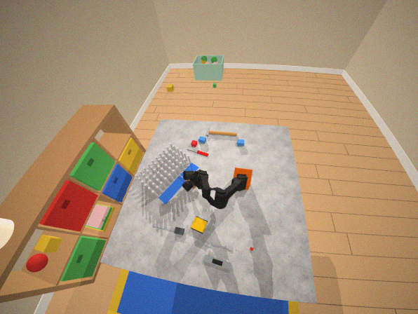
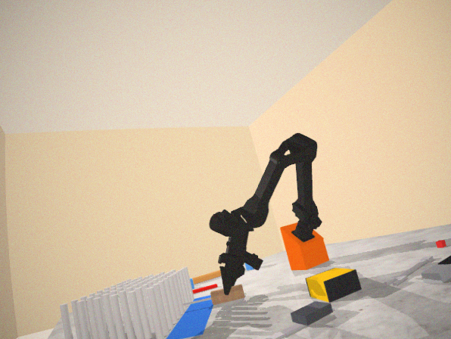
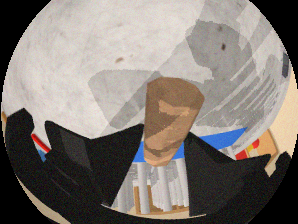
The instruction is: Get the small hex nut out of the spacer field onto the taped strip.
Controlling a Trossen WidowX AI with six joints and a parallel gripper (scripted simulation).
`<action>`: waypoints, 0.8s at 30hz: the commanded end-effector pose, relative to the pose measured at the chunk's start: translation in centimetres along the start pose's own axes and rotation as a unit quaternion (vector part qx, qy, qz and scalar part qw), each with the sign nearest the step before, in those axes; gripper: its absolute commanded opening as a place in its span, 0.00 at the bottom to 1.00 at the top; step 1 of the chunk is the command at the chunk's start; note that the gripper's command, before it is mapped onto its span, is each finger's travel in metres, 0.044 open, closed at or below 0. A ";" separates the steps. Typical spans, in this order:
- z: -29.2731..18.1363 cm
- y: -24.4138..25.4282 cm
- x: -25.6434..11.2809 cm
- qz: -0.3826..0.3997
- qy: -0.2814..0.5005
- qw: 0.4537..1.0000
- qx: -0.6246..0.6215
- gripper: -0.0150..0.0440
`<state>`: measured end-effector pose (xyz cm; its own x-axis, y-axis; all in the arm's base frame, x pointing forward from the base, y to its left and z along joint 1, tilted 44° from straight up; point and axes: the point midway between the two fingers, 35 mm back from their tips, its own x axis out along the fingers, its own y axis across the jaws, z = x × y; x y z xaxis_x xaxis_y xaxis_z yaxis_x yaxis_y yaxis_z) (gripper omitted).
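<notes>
My gripper (image 1: 193,181) (image 2: 228,293) (image 3: 164,132) is shut on the brown handle (image 2: 239,293) (image 3: 175,107) of a tool, low over the table beside the blue taped strip (image 1: 172,190) (image 2: 194,319) (image 3: 225,138). The handle lies across between the fingertips; the tool's shaft and tip cannot be made out. The grey-white spacers (image 1: 165,165) (image 2: 132,306) (image 3: 143,187) stand upright in dense rows behind the strip. The hex nut cannot be made out in any view. The hand hides part of the strip in the top view.
A red-handled tool (image 1: 203,153) (image 2: 206,289) and an orange-handled tool (image 1: 222,133) lie past the field's far end. A dark-handled tool (image 1: 179,230) (image 2: 312,312) and a yellow-black block (image 1: 199,224) (image 2: 342,284) lie on the near side. Small blue (image 1: 240,142) and red (image 1: 193,143) blocks lie at the back.
</notes>
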<state>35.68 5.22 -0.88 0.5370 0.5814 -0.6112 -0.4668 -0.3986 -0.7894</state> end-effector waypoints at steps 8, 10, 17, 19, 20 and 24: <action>0.7 0.0 -0.3 0.000 0.001 1.000 0.002 0.25; 0.8 0.0 -0.4 0.000 0.001 1.000 0.002 0.25; 1.2 0.0 -0.6 0.000 0.001 1.000 0.002 0.25; 1.3 0.0 -0.6 0.000 0.001 1.000 0.002 0.25; 1.4 0.0 -0.7 0.000 0.001 1.000 0.002 0.25; 1.6 0.0 -0.8 0.000 0.001 1.000 0.002 0.25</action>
<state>34.34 5.85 -0.41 0.5358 0.5823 -0.6115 -0.4676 -0.3984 -0.7891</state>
